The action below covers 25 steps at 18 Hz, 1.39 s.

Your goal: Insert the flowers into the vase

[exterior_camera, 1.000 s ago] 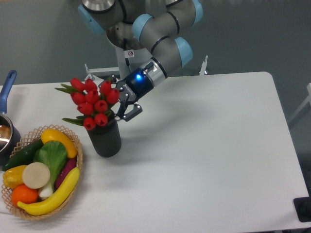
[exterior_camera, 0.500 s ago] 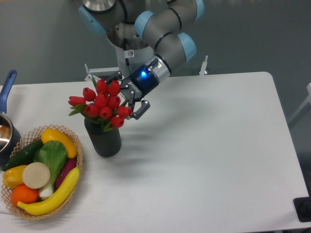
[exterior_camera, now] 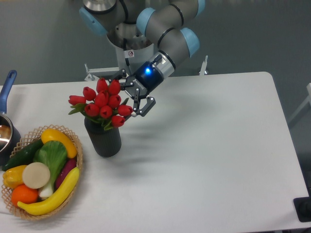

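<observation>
The flowers (exterior_camera: 104,104) stand in the vase (exterior_camera: 104,137), their red buds fanned over its mouth so that the rim and the stems are hidden. The vase rests on the white worktop (exterior_camera: 204,145). Just right of the vase's top, the pincer (exterior_camera: 138,99) hangs with its dark fingers spread apart, gripping nothing; one fingertip lies close to the rightmost bud, contact unclear. Left of the vase sits a wicker basket (exterior_camera: 77,160) of fruit and vegetables; beyond it a blue-handled pot (exterior_camera: 7,124) is cut off by the frame edge.
</observation>
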Available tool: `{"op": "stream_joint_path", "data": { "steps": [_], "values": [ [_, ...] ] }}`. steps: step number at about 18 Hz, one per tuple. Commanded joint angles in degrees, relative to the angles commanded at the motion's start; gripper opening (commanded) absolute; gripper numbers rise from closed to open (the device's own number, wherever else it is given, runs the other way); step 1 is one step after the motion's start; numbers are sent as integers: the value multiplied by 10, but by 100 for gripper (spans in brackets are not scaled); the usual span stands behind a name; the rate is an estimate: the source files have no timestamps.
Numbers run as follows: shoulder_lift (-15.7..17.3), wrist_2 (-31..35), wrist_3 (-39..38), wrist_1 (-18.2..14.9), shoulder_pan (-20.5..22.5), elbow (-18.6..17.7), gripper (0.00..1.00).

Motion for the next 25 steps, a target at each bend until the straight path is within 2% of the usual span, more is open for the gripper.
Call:
{"op": "stream_joint_path", "data": {
  "steps": [5,10,13,17,22,25],
  "values": [
    [25,9,0,-1,36,-5,100],
    [61,144,1,0,67,3,100],
    [73,166,0,0,99,9,100],
    [62,180,-6,-4,120,54,100],
    [34,288,-11,-8,116,129,100],
    [12,313,-17,-7,116,168,100]
  ]
}}
